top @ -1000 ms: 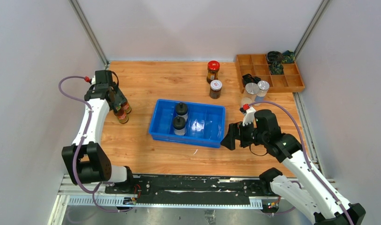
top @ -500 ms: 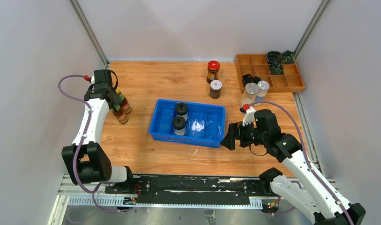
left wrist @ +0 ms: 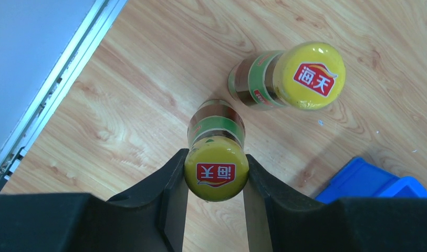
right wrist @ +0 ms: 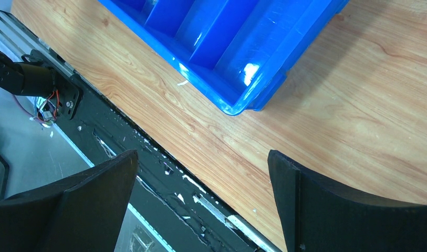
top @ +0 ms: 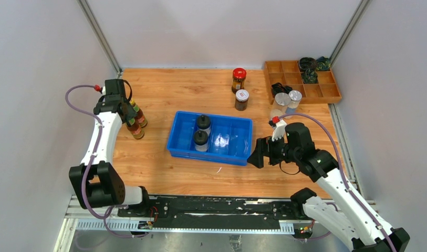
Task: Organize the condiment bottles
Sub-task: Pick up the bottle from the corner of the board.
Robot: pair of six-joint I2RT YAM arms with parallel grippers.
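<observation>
1. The left claw (left wrist: 215,160) is clamped on a yellow-capped sauce bottle (left wrist: 216,176) standing near the left edge of the table (left wrist: 122,79)
2. Its twin (left wrist: 300,76) stands just beside; bare wood separates both from the blue bin (top: 211,154)
3. The right claw (right wrist: 202,157) gapes wide, holding nothing, by the bin's near corner

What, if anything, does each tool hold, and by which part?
The left tool grips one yellow-capped sauce bottle by its cap; the right tool, open, holds nothing.

On my left wrist feed, red badge reading 海天 on the yellow cap of the far sauce bottle (left wrist: 309,76), same 海天 badge — upside down — capping the near sauce bottle (left wrist: 216,173), side labels unreadable
</observation>
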